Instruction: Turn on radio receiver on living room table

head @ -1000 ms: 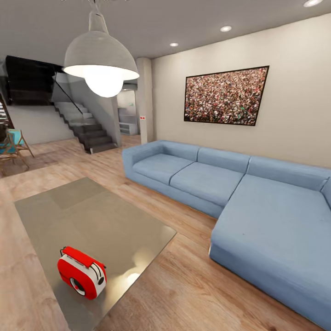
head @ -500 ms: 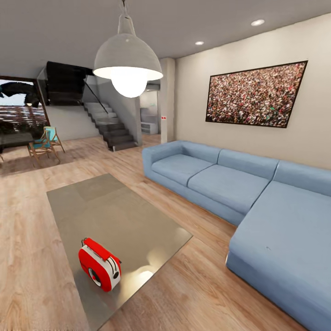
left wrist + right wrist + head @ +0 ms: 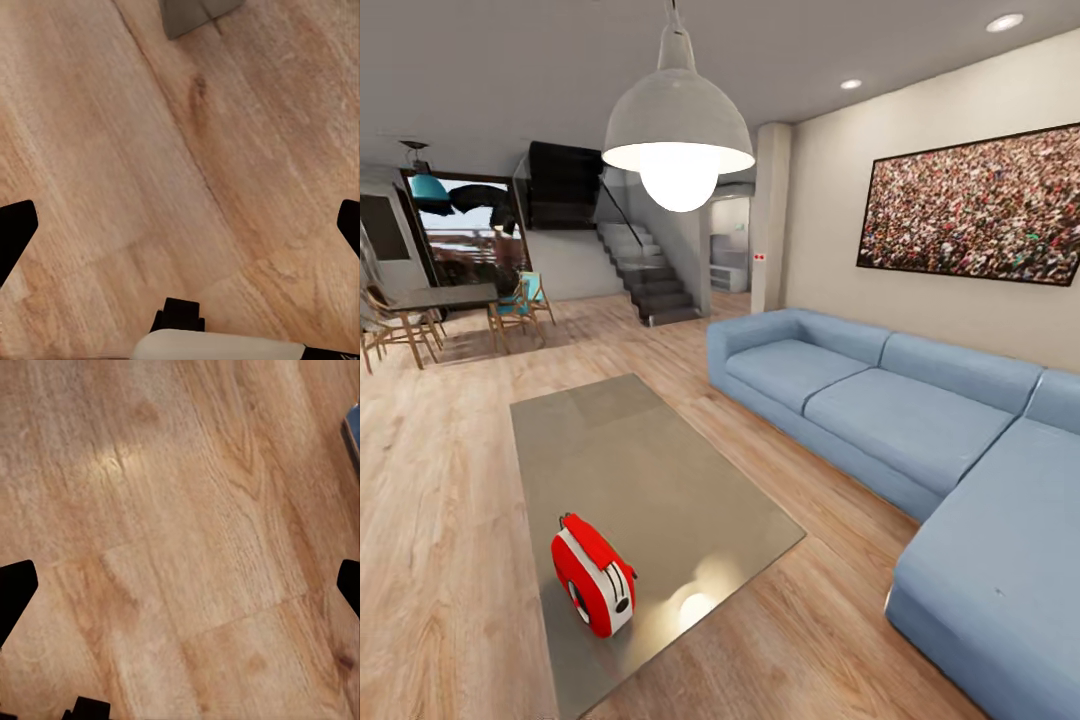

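Observation:
The small red radio receiver (image 3: 593,575) with its white face stands upright near the close end of the long grey-beige table (image 3: 650,470), seen partly from the side. In the left wrist view my left gripper (image 3: 180,225) is open over the wood plank floor, its dark fingertips (image 3: 15,232) wide apart, and a grey corner (image 3: 193,13), apparently the table's, shows far ahead. My right gripper (image 3: 180,585) is open too, over bare floor, with nothing between its fingertips (image 3: 16,589).
A blue sectional sofa (image 3: 880,410) runs along the right, leaving a floor strip between it and the table. A large pendant lamp (image 3: 678,130) hangs over the table. Stairs (image 3: 650,285) and a dining table with chairs (image 3: 445,305) stand far back.
The whole head view has shifted: the camera has turned left, so the radio, table and sofa sit further right in the picture. The radio now shows more side-on. Nothing on the table moved.

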Controlling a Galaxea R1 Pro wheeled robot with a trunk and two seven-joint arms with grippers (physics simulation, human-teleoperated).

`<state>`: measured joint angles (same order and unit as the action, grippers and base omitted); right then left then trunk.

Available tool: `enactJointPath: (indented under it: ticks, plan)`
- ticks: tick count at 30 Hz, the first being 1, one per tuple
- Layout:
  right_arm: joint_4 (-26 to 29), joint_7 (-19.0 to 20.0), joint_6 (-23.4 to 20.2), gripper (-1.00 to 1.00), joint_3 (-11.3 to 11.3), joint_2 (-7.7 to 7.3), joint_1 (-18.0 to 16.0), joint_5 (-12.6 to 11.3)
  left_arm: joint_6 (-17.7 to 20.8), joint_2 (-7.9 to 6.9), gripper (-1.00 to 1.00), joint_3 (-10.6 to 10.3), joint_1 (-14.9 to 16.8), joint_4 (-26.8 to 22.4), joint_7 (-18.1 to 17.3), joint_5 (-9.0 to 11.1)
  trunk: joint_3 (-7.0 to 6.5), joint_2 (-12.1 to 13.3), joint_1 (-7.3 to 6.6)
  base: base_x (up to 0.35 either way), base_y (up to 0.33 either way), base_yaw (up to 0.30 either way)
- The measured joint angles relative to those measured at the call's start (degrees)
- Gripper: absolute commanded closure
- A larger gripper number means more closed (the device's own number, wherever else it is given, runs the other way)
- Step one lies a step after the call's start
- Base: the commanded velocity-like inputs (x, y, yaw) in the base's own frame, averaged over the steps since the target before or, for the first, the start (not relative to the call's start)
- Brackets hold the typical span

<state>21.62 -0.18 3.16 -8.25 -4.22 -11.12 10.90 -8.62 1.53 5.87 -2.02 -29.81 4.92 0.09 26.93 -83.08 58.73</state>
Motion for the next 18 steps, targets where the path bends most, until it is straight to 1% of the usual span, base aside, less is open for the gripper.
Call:
enactJointPath:
  ticks: [18]
  plan:
    - [-0.35,0.0,0.0,-1.0,-0.1,0.0,0.02,-0.09,-0.01,-0.05,-1.0,0.02,0.0,0.01,0.18,-0.01,0.0,0.0,0.0,0.001,-0.001,0.298]
